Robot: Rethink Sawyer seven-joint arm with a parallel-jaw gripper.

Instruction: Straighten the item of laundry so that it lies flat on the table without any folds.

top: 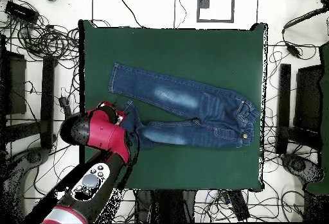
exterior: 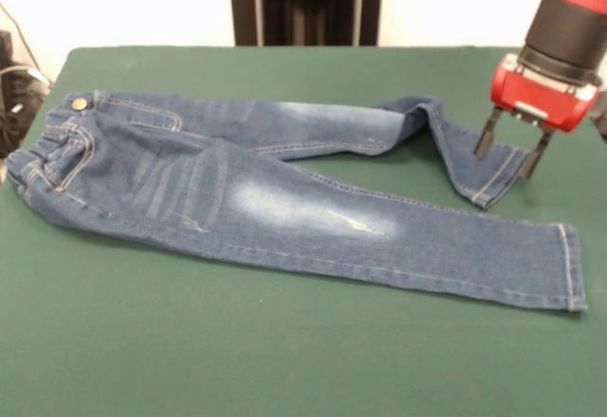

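The item of laundry (exterior: 285,199), a small pair of dark blue jeans with faded patches, lies on the green table (exterior: 285,351). Its waistband with a brass button (exterior: 80,103) is at the left. The near leg runs straight out to the right. The far leg doubles back on itself at a fold (exterior: 427,112), and its cuff (exterior: 491,182) points toward the near side. My gripper (exterior: 510,147) hangs open just over that cuff, with nothing between its fingers. In the overhead view the jeans (top: 186,109) lie mid-table (top: 193,48), and my red arm (top: 103,133) covers the folded cuff.
Green cloth shows all around the jeans, widest along the near side in the front view. Cables (top: 45,35) and black stands (top: 48,99) crowd the floor around the table. More cables (exterior: 14,85) sit past the table's left edge.
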